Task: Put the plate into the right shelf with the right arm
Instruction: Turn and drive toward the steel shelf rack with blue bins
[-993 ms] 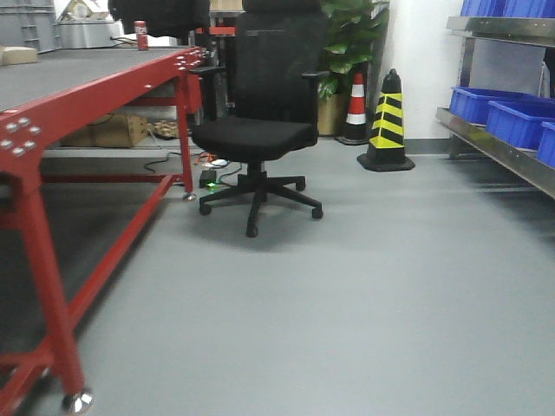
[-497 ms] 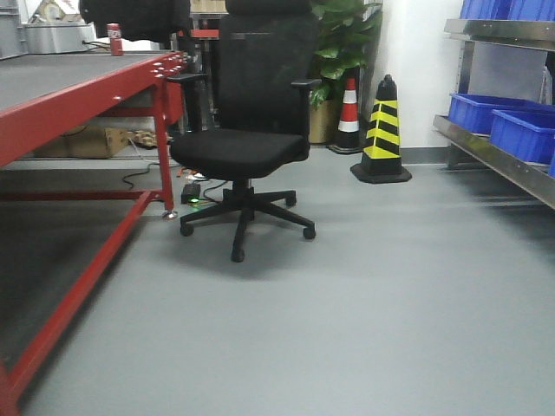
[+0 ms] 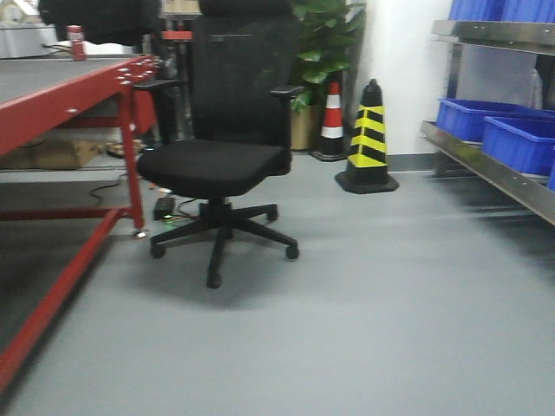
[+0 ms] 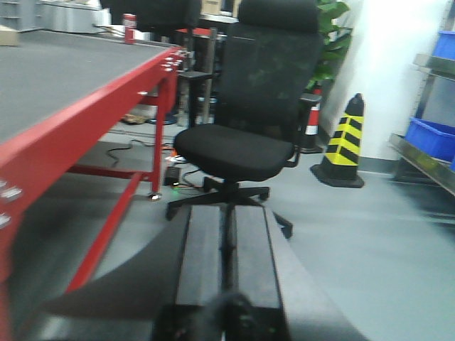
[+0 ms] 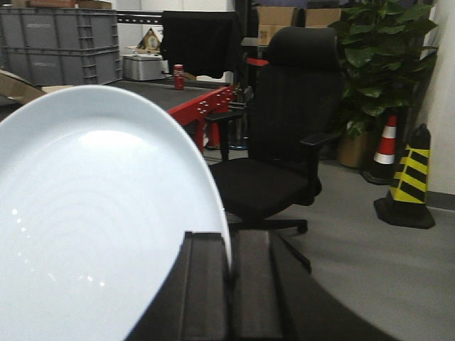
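So, the plate (image 5: 92, 227) is being pinched at its rim by the right gripper (image 5: 229, 245). The edge is wedged between the two dark fingers (image 5: 206, 284), which are clamped onto it from either side. The plate is held tipped up on edge rather than flat, with its white face turned toward the camera. Most of the left half of the right wrist view is filled by it, and a soft glare is caught on the upper part of the face.

The left gripper (image 4: 227, 213) is pressed together with nothing in it; only a thin dark seam is left between its fingers.

The right shelf (image 3: 486, 169) is seen at the right edge of the front view. A shiny steel beam is run from far to near, with blue bins (image 3: 473, 117) sat on it and another steel level above. How far the plate is from it can't be told, since the two are never caught in one view.

In the middle of the room a black office chair (image 3: 217, 165) is parked on the grey floor (image 3: 390, 303), just right of the red-framed table (image 3: 78, 95). A red can (image 3: 76, 42) is stood on the far end of that table. By the far wall a yellow-and-black striped cone (image 3: 368, 139) is set, with a red-and-white cone (image 3: 332, 117) just behind it to the left and a potted plant (image 3: 325, 35) beside that. The front view is a bit blurred.
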